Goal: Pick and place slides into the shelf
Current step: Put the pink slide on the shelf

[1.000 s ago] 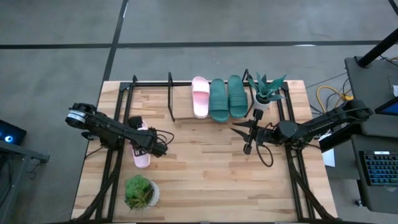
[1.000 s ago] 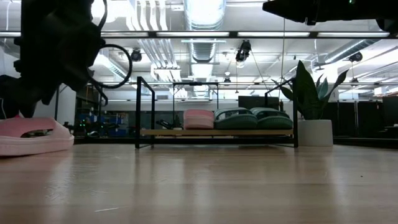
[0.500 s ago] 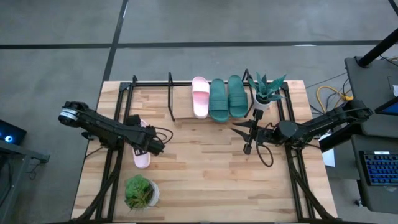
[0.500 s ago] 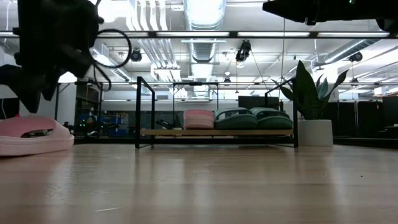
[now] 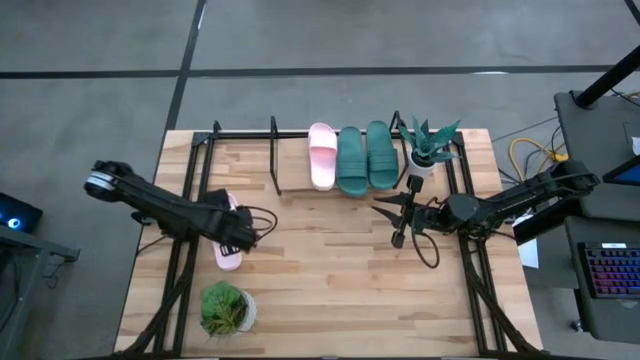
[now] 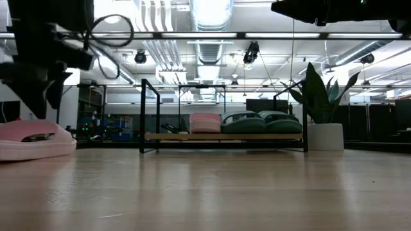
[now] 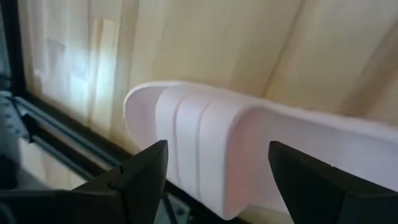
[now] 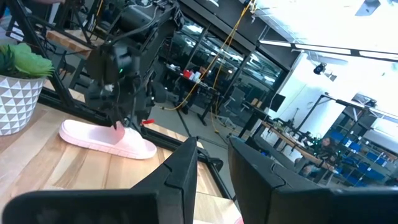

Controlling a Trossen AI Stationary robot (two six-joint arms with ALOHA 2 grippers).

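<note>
Pink rubber slide lies at the frame's left; the left gripper, jaws open, straddles its strap, apparently. Off-centre closing could twist it. The right gripper waits open, centre-right.

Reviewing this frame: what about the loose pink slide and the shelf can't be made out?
- Loose pink slide: high view, left gripper covers its upper half.
- Contact between fingers and slide: left wrist view shows them straddling the strap, open; touching cannot be told.
- Shelf: low view, slides' length hidden end-on.
- Right gripper: waits mid-table, open.
</note>
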